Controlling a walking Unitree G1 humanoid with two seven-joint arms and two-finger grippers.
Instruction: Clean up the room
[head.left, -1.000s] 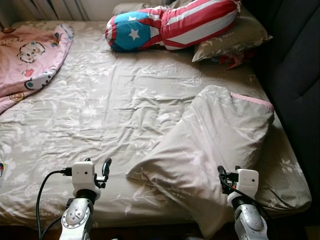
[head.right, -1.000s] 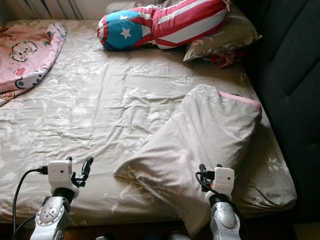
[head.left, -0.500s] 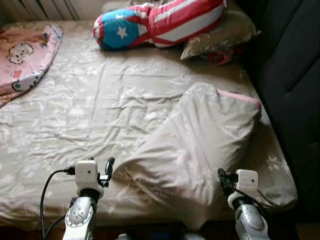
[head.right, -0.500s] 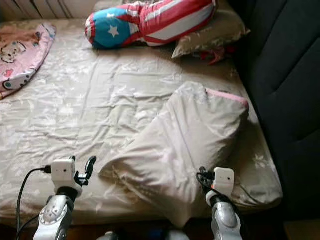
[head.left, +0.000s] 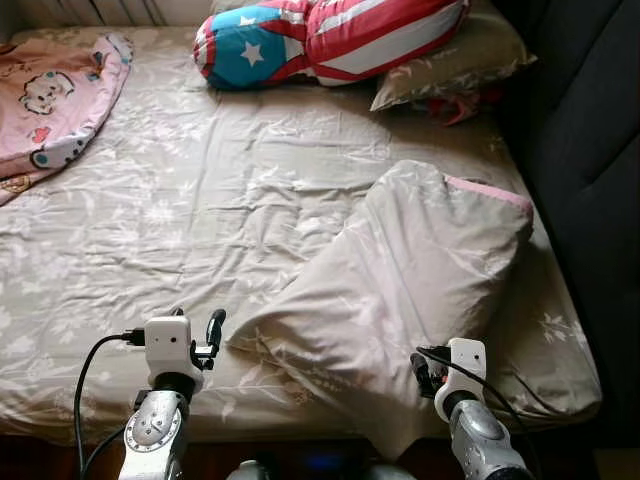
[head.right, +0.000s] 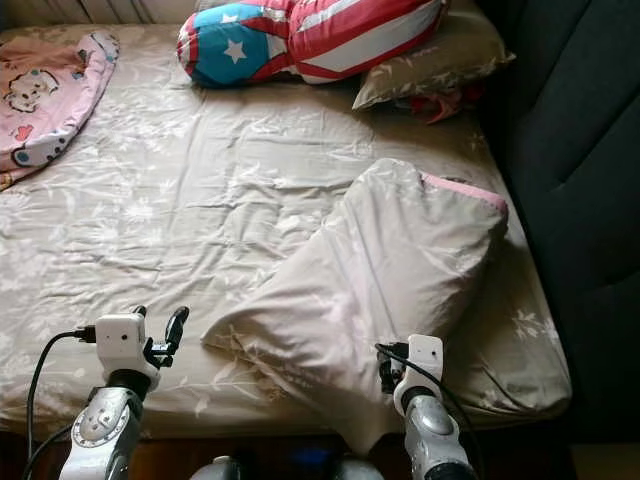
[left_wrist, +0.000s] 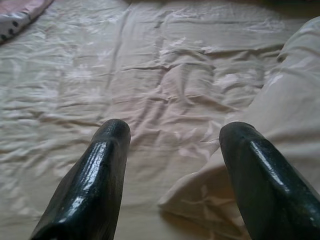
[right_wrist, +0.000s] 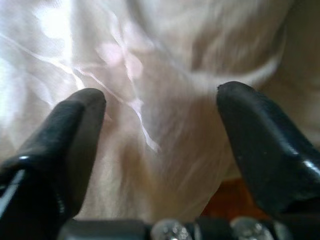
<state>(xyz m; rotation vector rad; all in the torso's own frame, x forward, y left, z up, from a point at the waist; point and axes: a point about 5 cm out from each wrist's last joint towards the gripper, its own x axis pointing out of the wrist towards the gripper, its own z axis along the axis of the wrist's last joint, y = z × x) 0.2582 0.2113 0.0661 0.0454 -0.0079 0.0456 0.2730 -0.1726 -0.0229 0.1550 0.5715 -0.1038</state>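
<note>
A: Status of fingers?
B: My left gripper (left_wrist: 172, 165) and right gripper (right_wrist: 160, 150) are both spread, released.
A: Location of folded duvet (head.left: 410, 280)?
B: On the bed (head.left: 190, 210), right side, directly before my right gripper.

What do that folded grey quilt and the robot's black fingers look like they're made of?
The folded quilt looks like soft woven fabric, perhaps cotton: matte, creased, with a faint flower print and a pink edge. The left gripper has fingers that look like hard plastic or rubber, smooth and glossy with light glinting off them; which one is unclear.
</note>
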